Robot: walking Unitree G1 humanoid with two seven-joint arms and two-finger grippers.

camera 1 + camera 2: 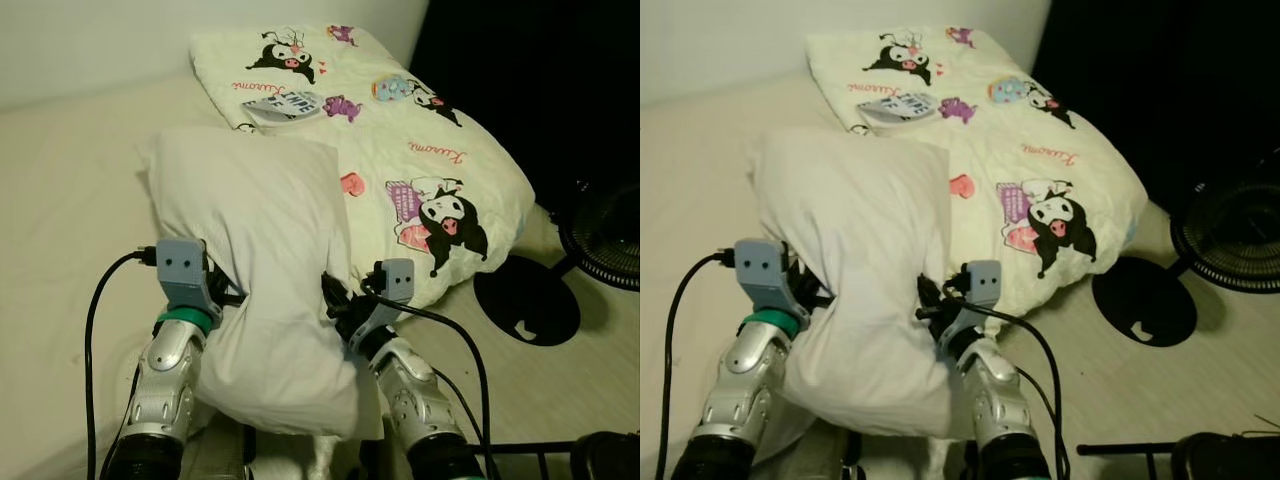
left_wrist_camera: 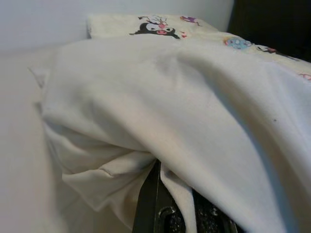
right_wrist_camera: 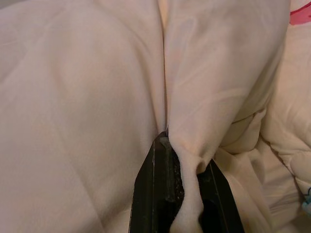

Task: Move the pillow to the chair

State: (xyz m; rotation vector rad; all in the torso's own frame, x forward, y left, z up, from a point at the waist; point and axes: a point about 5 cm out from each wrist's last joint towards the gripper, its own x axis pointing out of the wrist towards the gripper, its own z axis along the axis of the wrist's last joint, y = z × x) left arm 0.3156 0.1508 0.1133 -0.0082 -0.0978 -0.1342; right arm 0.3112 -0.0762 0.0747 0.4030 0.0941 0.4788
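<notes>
Pillow (image 1: 260,270) clamped between both grippers, above the bed (image 1: 60,200).
Long axis runs away from robot; left gripper (image 1: 228,297) and right gripper (image 1: 333,303) pinch fabric at its waist, one per side.

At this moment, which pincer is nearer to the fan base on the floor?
Right. The right pincer grips the pillow's side facing the black fan base; the left pincer pinches the pillow's opposite side, farther from it.

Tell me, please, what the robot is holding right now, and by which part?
The white pillow, pinched at its narrowed middle: left gripper on one side, right gripper on the other.
</notes>
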